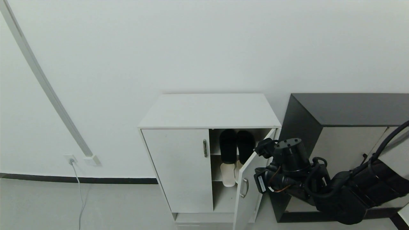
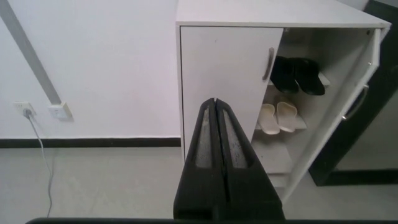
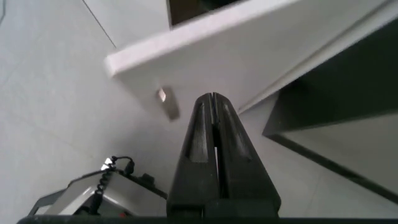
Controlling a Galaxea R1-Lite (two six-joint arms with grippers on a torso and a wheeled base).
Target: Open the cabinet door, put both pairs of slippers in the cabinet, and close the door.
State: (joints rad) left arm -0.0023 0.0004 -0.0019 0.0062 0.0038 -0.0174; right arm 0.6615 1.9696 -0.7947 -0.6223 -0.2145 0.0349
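Cabinet door (image 1: 245, 204) stood ajar, black slippers (image 1: 236, 145) and white slippers (image 1: 228, 174) shelved inside; my right gripper (image 3: 213, 98), fingers together, hung by its outer face, likely to push it shut.

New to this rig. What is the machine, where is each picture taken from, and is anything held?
This is a wheeled robot with two arms. One picture is from a camera on its head, looking down at a white cabinet by a wall. The other two are from cameras on its wrists, each looking along that arm's gripper. The cabinet's right door is open; black slippers lie on the upper shelf, white slippers on the shelf below. The left gripper is shut and empty, back from the cabinet. The right gripper, also shut and empty, is close to the outside of the open door.
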